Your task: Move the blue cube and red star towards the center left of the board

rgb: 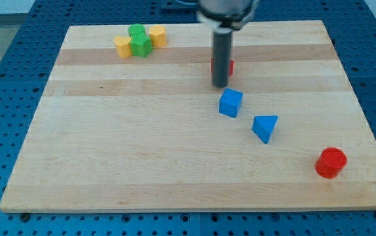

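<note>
my tip (220,85) has no jaws to grasp; it stands just behind your small light blue cube (230,103), half hiding the red star (230,66). push flat faces; both should slide easily.

All I see of my arm is a straight, dark grey cylindrical rod (220,56) with a faint lengthwise sheen, hanging from a wider, rounded silver-grey collar (225,11) cut off by the view's top, and ending in my tip (220,86), blunt and flat.
</note>
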{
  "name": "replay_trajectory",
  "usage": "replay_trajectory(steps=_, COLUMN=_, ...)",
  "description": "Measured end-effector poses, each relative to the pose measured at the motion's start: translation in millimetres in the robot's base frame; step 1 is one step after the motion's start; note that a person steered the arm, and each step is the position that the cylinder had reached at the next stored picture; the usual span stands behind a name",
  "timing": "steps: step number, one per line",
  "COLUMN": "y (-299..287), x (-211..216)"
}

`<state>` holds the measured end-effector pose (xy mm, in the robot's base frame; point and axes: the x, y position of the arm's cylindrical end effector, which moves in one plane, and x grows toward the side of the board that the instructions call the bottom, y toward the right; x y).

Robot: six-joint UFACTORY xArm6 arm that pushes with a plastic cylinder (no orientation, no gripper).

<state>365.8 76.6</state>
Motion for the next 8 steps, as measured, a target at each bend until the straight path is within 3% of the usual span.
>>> replay_trajectory(steps=1, y=89, x=19)
replay_trajectory(steps=2, y=90, x=72)
replay_trajectory(steps=3, y=60, x=85)
replay_trajectory(steps=5, y=-59, x=77)
replay_trajectory(steps=6, y=-23, x=71)
replay_trajectory(steps=7, y=56, x=37)
replay_trajectory(steps=8, y=41, x=6)
